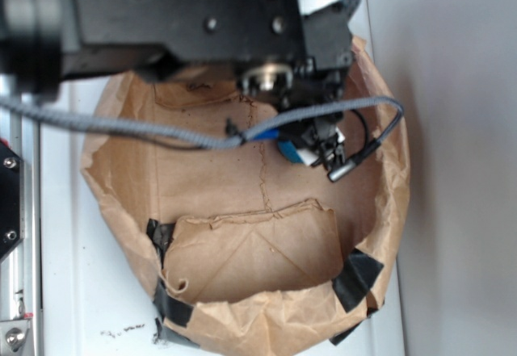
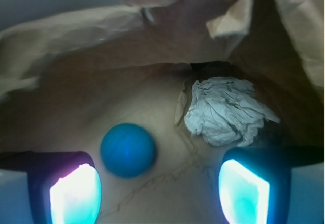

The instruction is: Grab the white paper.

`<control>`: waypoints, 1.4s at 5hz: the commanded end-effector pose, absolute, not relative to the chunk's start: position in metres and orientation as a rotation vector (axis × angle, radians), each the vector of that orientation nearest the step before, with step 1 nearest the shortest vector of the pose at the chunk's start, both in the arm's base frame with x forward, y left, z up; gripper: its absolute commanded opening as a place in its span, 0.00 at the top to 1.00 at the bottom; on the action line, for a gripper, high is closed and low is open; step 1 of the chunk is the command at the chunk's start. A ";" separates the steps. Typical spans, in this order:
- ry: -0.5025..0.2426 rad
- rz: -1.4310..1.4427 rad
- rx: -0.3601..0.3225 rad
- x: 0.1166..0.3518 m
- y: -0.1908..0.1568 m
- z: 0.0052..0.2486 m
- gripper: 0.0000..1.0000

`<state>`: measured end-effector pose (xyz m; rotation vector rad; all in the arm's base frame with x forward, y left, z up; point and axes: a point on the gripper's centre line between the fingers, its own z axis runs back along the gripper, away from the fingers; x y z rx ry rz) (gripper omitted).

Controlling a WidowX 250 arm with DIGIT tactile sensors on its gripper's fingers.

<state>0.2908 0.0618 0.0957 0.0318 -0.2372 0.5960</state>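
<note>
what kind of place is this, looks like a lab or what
Probably a lab test bench, not a home: a brown paper bag rolled into a bin and patched with black tape sits on a plain white table, holding only a blue ball and white paper.

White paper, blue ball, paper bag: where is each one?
white paper [image 2: 226,112], wrist view, middle of the crumpled wad.
blue ball [image 2: 127,150], wrist view, centre of its face.
paper bag [image 1: 242,324], exterior view, near rim.

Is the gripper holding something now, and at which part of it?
Nothing is held. The gripper is open; the white paper and blue ball lie free ahead of its fingers.
</note>
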 end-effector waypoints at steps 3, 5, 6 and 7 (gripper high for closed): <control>-0.393 0.677 0.111 0.319 0.103 0.077 0.00; -0.444 0.705 0.268 0.324 0.104 0.063 0.00; -0.431 0.656 0.210 0.308 0.102 0.075 0.00; -0.388 0.639 0.141 0.299 0.097 0.094 0.00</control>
